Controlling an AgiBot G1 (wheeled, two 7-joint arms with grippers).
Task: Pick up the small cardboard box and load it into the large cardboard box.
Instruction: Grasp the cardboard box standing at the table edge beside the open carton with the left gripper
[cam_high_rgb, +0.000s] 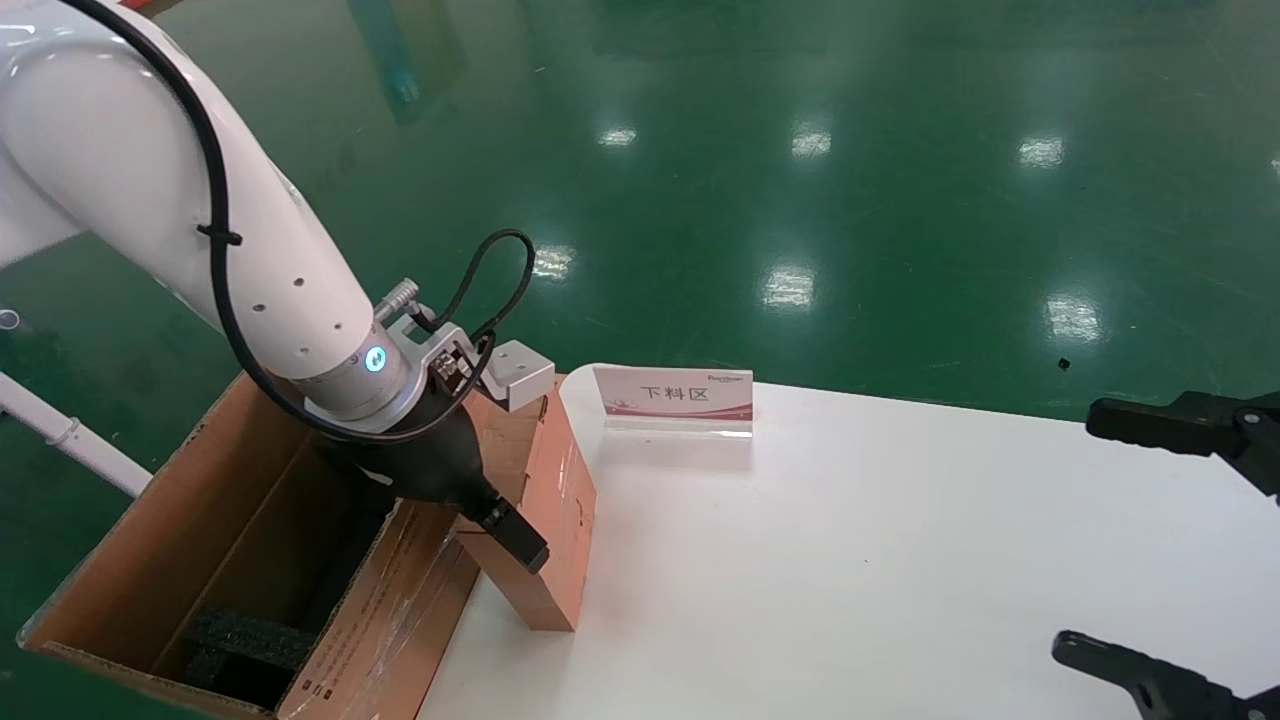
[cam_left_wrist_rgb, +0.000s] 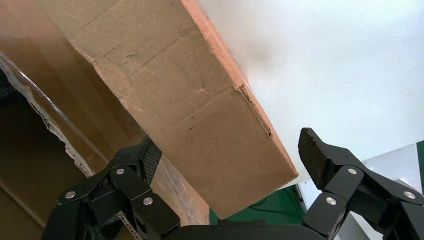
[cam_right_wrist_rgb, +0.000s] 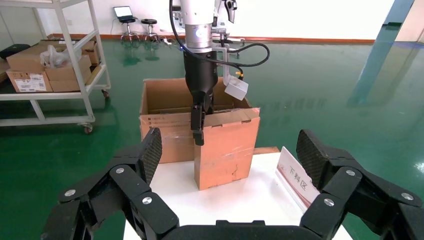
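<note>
Small cardboard box (cam_high_rgb: 550, 520) stands on edge at the white table's (cam_high_rgb: 900, 560) left rim, leaning against the large cardboard box (cam_high_rgb: 200, 560)

Left gripper (cam_high_rgb: 490, 520) straddles the slab's upper edge, its fingers (cam_left_wrist_rgb: 315, 155) spread to either side with a gap on one side, not pinching it. Black foam blocks (cam_high_rgb: 250, 640) lie inside the open carton. Right gripper (cam_high_rgb: 1150, 540) hangs wide apart over the table's right side, well away from a small sign (cam_high_rgb: 675, 395)

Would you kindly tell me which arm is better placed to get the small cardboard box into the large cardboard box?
Left. Its tool straddles the small cardboard box, standing on edge on the table beside the large cardboard box. The right tool hangs open across the table.
</note>
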